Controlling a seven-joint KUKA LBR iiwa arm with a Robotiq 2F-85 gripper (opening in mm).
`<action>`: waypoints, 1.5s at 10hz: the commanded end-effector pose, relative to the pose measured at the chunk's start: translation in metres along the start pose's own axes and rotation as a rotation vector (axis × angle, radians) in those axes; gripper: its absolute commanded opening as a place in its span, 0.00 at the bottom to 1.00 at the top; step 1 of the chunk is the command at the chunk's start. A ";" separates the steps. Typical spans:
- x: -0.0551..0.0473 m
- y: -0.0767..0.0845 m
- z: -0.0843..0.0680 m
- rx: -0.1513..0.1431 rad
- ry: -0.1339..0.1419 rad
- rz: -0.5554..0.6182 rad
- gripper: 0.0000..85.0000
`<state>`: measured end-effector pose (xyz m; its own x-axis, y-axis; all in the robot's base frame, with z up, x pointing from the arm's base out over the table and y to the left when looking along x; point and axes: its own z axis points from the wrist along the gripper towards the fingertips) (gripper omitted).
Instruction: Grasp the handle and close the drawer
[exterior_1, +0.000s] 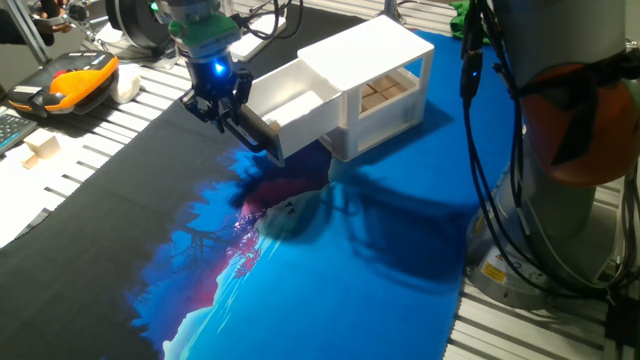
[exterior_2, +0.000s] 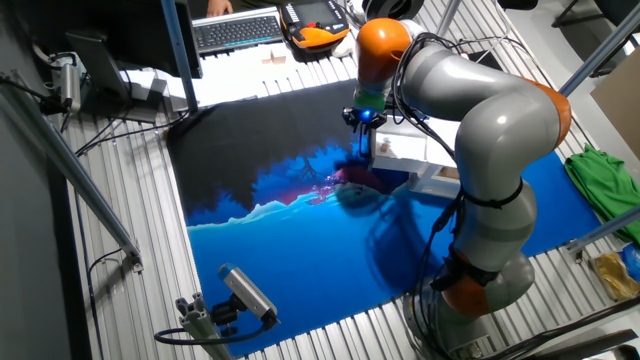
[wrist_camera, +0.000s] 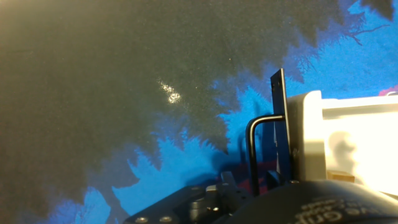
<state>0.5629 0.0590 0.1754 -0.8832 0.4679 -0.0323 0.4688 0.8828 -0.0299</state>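
A: Tool (exterior_1: 232, 112) status?
B: At the handle (exterior_1: 256, 134), fingers look part open still, approx. Drawer (exterior_1: 290, 108) is pulled out from the cabinet (exterior_1: 375, 60), on the counter (exterior_1: 330, 290).
A: Progress?
B: Grasp isn't done yet; the push in is left too.

From where I look, only a scrap of raised lettering shows on my own dark housing (wrist_camera: 323, 208) at the bottom edge of the hand view, cut off and too blurred to read. A yellow sticker (exterior_1: 492, 271) on my base carries marks too small to make out.
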 end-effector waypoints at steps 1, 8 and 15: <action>0.000 0.000 0.000 0.000 0.000 0.000 0.40; 0.001 0.000 0.008 0.000 -0.007 -0.004 0.40; 0.001 0.000 0.008 0.002 -0.003 -0.017 0.20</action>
<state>0.5624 0.0589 0.1679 -0.8909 0.4528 -0.0347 0.4538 0.8905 -0.0325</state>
